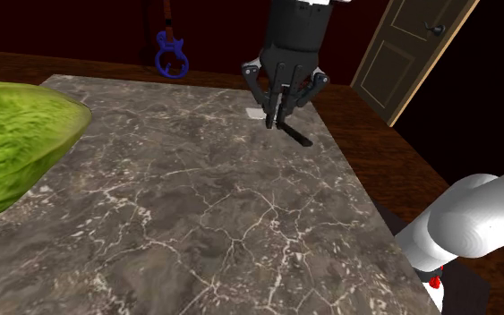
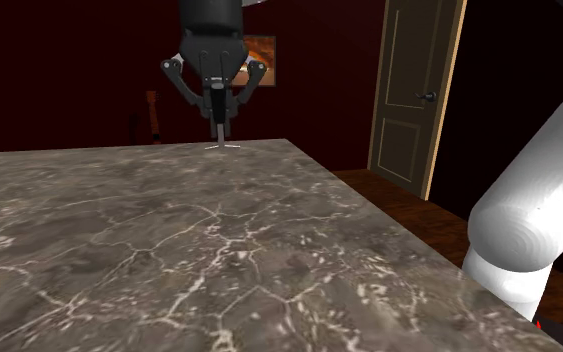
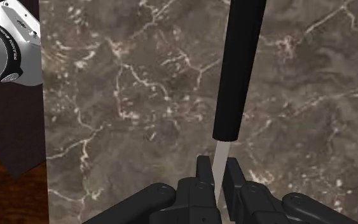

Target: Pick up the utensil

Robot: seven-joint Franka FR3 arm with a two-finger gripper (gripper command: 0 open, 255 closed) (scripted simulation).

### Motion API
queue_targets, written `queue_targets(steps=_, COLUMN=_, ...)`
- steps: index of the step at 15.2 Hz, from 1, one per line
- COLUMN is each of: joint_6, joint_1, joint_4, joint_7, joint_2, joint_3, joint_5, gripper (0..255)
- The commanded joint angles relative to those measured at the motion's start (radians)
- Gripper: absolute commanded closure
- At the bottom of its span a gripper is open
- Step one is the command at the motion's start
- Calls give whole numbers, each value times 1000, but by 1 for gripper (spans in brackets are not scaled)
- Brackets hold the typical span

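The utensil (image 3: 238,70) is a spatula-like piece with a long black handle, a thin silver shaft and a wide flat head. My gripper's fingers are around the shaft, and the handle points away from the fingers over the dark marble table (image 1: 196,215). In the shoulder view the gripper (image 1: 277,122) hangs straight down near the table's far right corner. The black handle (image 1: 295,135) juts out below it towards that view's right. In the second exterior view the gripper (image 2: 220,132) stands at the table's far edge, with a silver bit of the utensil (image 2: 225,146) just under the fingertips, close to the tabletop.
A big green leafy object (image 1: 8,143) lies on the table at the shoulder view's left. The table's right edge (image 1: 357,179) runs close to the gripper, with wooden floor beyond. A blue guitar (image 1: 171,55) and a door (image 1: 402,54) stand by the back wall.
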Motion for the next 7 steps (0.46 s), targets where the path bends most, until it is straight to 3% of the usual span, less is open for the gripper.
queue_targets(steps=1, joint_6=-25, joint_1=-3, joint_4=32, joint_7=4, joint_2=9, joint_3=-1, joint_5=-5, gripper=255)
queue_targets(steps=7, joint_6=-79, joint_1=-8, joint_4=108, joint_7=18, joint_2=32, joint_3=1, joint_5=-17, gripper=255)
